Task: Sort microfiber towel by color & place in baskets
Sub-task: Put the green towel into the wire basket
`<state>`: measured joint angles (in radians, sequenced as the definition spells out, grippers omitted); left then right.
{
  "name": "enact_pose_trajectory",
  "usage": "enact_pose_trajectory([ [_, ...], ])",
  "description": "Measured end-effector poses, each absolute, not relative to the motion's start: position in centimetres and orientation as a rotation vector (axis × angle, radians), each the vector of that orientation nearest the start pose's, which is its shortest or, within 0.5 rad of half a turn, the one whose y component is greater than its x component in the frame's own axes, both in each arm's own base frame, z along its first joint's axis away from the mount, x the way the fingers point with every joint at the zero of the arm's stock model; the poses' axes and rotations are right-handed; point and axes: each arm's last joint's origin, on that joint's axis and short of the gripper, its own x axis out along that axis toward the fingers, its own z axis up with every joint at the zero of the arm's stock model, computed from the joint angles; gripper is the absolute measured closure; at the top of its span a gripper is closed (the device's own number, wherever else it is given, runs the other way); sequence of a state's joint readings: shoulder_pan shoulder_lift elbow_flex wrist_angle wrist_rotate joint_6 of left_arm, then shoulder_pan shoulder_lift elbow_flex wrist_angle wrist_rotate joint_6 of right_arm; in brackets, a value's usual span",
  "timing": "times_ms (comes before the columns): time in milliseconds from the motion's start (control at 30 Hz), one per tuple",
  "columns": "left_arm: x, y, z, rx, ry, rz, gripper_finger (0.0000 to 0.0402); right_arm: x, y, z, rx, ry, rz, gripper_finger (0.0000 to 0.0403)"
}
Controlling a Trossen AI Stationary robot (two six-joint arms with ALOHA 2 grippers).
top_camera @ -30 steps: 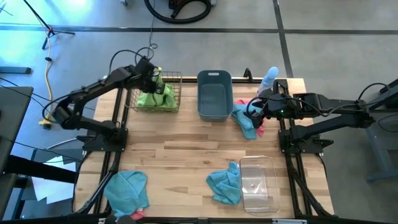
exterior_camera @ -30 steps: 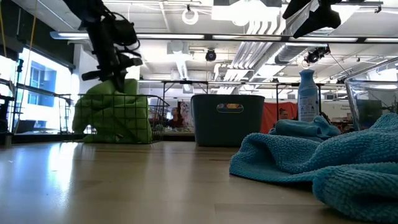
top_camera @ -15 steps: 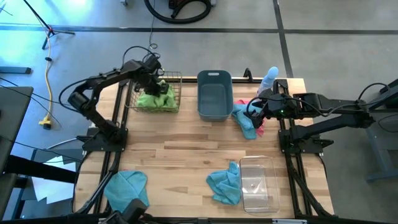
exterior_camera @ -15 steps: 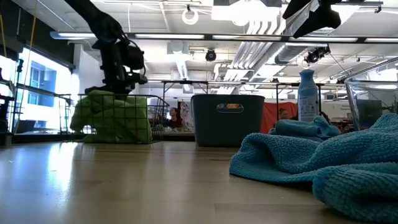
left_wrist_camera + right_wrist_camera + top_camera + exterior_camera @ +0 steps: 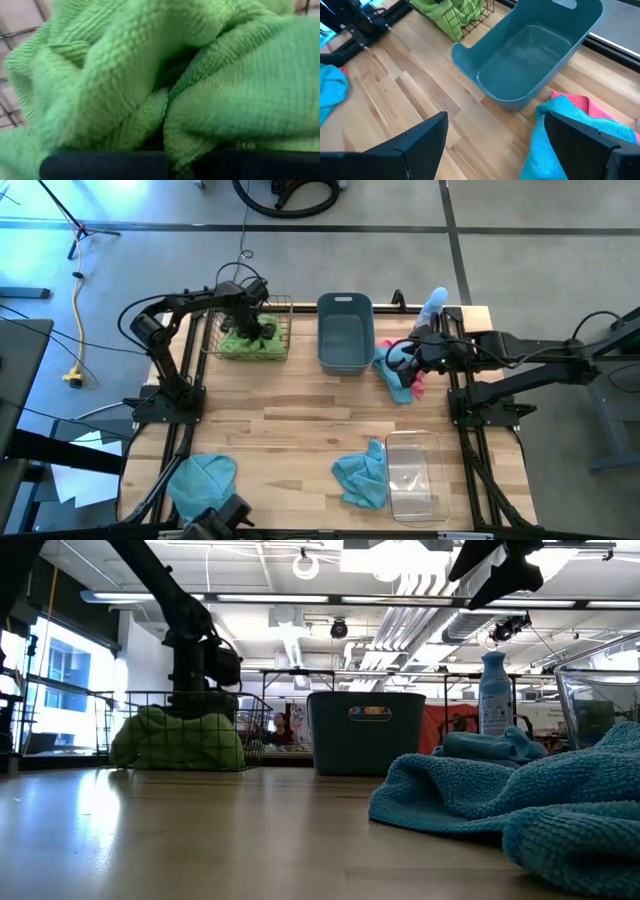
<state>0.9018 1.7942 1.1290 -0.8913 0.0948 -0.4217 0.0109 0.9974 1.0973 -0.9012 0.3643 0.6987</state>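
Note:
My left gripper (image 5: 260, 330) reaches down into the copper wire basket (image 5: 283, 308) at the far left and is shut on a lime green towel (image 5: 150, 65) that lies on the green pile (image 5: 175, 740) there. My right gripper (image 5: 495, 145) hangs open and empty above a light blue towel (image 5: 393, 375), which lies on a pink towel (image 5: 419, 383) just right of the grey-blue tub (image 5: 345, 330). The tub (image 5: 530, 45) holds nothing. Two more light blue towels lie at the near edge, one in the middle (image 5: 362, 472) and one at the left (image 5: 203, 480). My left gripper comes at the green towel from above, pointing down into the basket. A fold of the cloth (image 5: 172, 145) dips between the two dark fingers. The towel rests slack on the green pile, below the basket's rim (image 5: 190, 695).
A clear plastic bin (image 5: 413, 475) stands at the near right beside the middle blue towel. A pale blue spray bottle (image 5: 432, 305) stands at the far right, behind my right gripper. Bare wood lies across the table's middle.
My left gripper has gone down into the wire basket with the green towel, which hung above the rim a second ago and now lies on the pile inside. My right gripper has stayed in place over the blue towel.

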Motion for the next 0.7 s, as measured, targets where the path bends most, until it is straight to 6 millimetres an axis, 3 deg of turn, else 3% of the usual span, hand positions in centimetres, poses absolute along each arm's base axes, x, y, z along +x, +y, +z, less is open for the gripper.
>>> enact_pose_trajectory([
  [267,19.7,24.1,16.0,-1.071,1.272,0.940,0.0352,18.6,-0.8,33.8,0.503,0.668,-0.572,0.0075],
  [700,18.7,24.1,18.7,-1.032,1.172,0.929,0.0199,18.6,-0.7,33.8,0.478,0.679,-0.554,0.0075],
])
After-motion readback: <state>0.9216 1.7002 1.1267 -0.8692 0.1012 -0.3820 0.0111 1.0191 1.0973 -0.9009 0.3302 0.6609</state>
